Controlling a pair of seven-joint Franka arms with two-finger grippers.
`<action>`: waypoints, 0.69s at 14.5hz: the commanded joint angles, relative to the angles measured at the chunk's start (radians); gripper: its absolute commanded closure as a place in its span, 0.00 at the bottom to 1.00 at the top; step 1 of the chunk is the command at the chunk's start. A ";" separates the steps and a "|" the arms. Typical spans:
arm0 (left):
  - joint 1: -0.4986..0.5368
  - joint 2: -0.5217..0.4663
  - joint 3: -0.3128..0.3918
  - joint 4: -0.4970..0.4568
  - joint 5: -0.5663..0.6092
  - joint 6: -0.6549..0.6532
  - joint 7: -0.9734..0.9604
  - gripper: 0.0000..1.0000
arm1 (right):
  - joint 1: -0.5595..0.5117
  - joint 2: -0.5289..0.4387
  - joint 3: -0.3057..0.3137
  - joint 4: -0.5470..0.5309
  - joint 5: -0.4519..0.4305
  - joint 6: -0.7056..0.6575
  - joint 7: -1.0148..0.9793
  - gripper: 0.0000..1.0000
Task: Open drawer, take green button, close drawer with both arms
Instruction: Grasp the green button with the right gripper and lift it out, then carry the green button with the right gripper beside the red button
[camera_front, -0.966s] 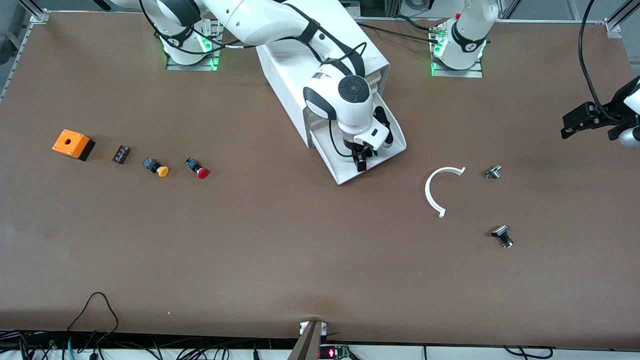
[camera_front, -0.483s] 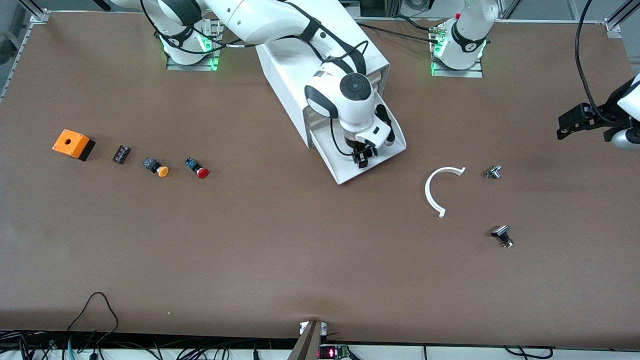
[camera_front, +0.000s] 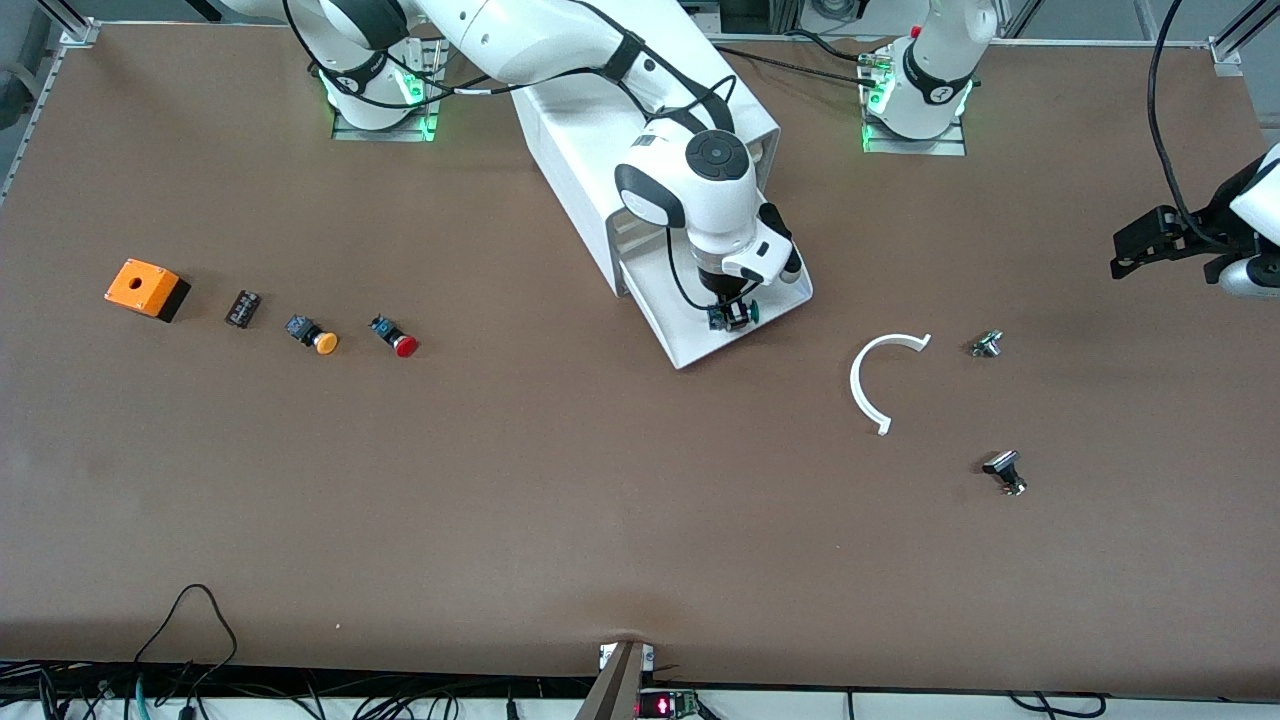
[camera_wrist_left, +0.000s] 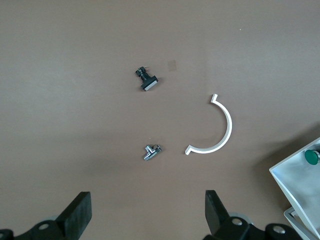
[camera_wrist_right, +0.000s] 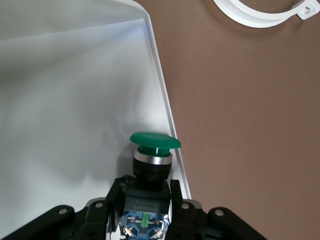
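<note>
Button gripped in the open drawer

The right gripper (camera_front: 733, 312), closed since before, now pinches the button (camera_front: 742, 314) over the drawer (camera_front: 690, 345); the left gripper (camera_wrist_left: 146, 217) waits, fingers spread.

I see a brown bench (camera_front: 560, 500) carrying a white cabinet (camera_front: 600, 150), its lowest drawer (camera_front: 680, 340) pulled open. Toward the right arm's end lie an orange box (camera_front: 146, 288), a small black block (camera_front: 242, 308), a yellow button (camera_front: 312, 334) and a red button (camera_front: 394, 336). Toward the left arm's end lie a white curved piece (camera_front: 913, 342) and two small metal parts (camera_front: 986, 344), (camera_front: 1004, 471).

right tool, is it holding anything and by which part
The right tool grips the green button by its black-and-blue body, cap pointing away, over the open drawer. The left tool is open and holds nothing.
</note>
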 joint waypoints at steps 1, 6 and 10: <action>-0.001 0.013 -0.003 0.028 -0.010 -0.016 -0.009 0.00 | 0.019 0.016 -0.029 0.028 -0.025 -0.022 0.003 0.86; -0.001 0.013 -0.002 0.028 -0.010 -0.017 -0.009 0.00 | 0.025 -0.122 -0.082 0.049 -0.028 -0.218 0.087 0.91; -0.001 0.013 -0.003 0.028 -0.010 -0.017 -0.009 0.00 | -0.027 -0.249 -0.174 0.049 -0.028 -0.238 0.090 0.91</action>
